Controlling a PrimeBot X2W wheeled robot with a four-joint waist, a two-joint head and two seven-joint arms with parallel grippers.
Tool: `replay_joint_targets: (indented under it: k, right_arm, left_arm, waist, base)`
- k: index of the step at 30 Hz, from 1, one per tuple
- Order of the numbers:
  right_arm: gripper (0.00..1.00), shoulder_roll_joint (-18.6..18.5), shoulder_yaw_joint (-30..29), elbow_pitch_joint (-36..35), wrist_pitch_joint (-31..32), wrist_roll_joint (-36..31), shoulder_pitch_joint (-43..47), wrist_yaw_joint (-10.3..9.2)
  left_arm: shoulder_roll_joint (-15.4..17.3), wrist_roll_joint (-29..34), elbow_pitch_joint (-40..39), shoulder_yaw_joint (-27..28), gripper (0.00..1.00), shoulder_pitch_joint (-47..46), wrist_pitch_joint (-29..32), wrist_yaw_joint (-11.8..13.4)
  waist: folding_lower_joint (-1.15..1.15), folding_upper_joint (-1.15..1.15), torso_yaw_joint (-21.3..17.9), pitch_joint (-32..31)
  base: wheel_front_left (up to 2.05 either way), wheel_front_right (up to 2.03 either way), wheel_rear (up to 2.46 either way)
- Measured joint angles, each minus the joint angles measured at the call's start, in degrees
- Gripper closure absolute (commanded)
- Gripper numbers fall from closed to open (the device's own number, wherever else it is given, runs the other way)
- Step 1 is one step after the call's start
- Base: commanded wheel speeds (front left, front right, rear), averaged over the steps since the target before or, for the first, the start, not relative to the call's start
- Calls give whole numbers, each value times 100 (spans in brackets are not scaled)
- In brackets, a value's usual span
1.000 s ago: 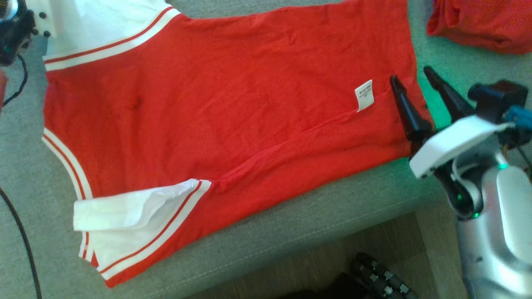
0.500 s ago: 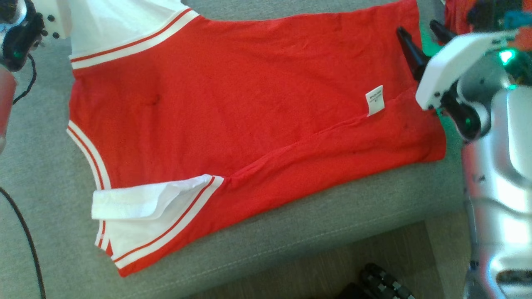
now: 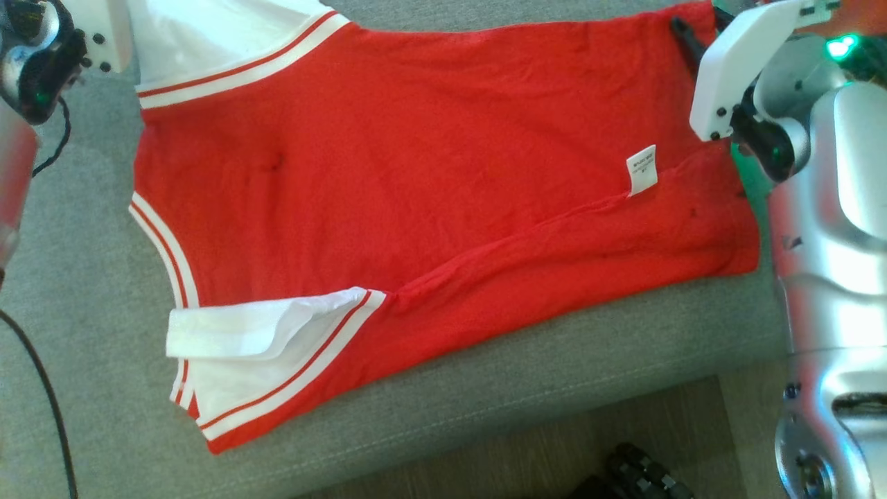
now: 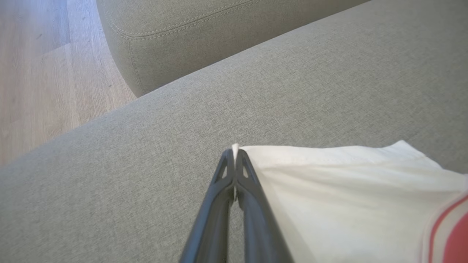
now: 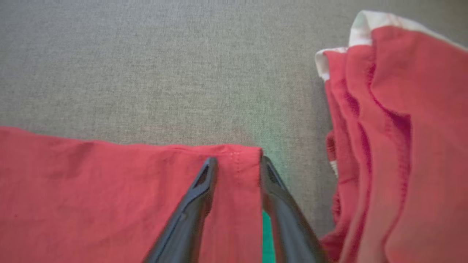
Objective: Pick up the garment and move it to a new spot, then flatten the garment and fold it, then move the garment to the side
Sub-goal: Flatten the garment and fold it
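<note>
The garment [image 3: 429, 173], a red shirt with white sleeves and striped trim, lies spread flat on the grey cushion [image 3: 485, 402]. In the left wrist view my left gripper [image 4: 234, 151] is shut on the edge of the far white sleeve [image 4: 347, 190], low over the cushion. My right gripper [image 5: 237, 160] straddles the far corner of the red hem [image 5: 109, 190], one finger on the cloth and one just off its edge, jaws apart. In the head view one dark finger [image 3: 684, 38] of it shows at the hem's top right corner, under the white wrist housing [image 3: 734, 62].
A second bunched red garment [image 5: 395, 128] lies on the cushion just right of my right gripper. The cushion's front edge drops to wood floor [image 3: 554, 450], where a dark part of my base [image 3: 644, 475] shows. A black cable [image 3: 41, 416] runs along the left.
My right gripper has moved along the hem from its middle to the far corner, and its jaws have narrowed. The head camera has shifted slightly. The left gripper keeps its hold on the sleeve.
</note>
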Motion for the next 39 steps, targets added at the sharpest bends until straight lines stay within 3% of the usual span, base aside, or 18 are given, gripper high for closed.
replay_joint_targets:
  k: [3,4,7,9,16,25,33,39]
  right_arm:
    - [57,0,-16,89,-21,-66,-113,0]
    - [66,0,-23,115,-27,-68,-143,0]
    - [80,0,-62,196,-35,-127,-188,0]
    - [100,0,-100,259,-35,-167,-197,0]
    - [100,-4,-272,388,-176,-313,-378,0]
    - [100,-32,-595,455,-957,-293,-789,0]
    - [100,-346,-321,433,-1370,291,-907,0]
    - [100,-689,-19,22,-1311,918,-248,0]
  left_arm:
    - [0,0,20,-15,100,0,-46,-5]
    - [0,-1,21,-16,100,-2,-47,-5]
    - [-4,-1,23,-35,100,-2,-47,-8]
    - [-7,-1,26,-45,100,-6,-48,-32]
    - [-26,-59,44,-76,100,-16,-304,-46]
    - [-18,115,-71,9,100,-307,-1496,111]
    - [-80,-4,-346,90,100,-342,-2575,13]
    - [112,-321,-1185,101,100,600,-2881,-47]
  waist:
    - [0,0,3,-2]
    - [0,0,7,-3]
    - [0,0,33,4]
    - [0,0,55,19]
    - [0,0,152,67]
    - [0,0,310,161]
    - [0,0,588,71]
    - [0,0,708,-153]
  base:
    - [0,0,0]
    - [0,0,0]
    - [0,0,0]
    - [0,0,0]
    - [0,0,0]
    - [0,0,0]
    - [0,0,0]
    - [0,0,0]
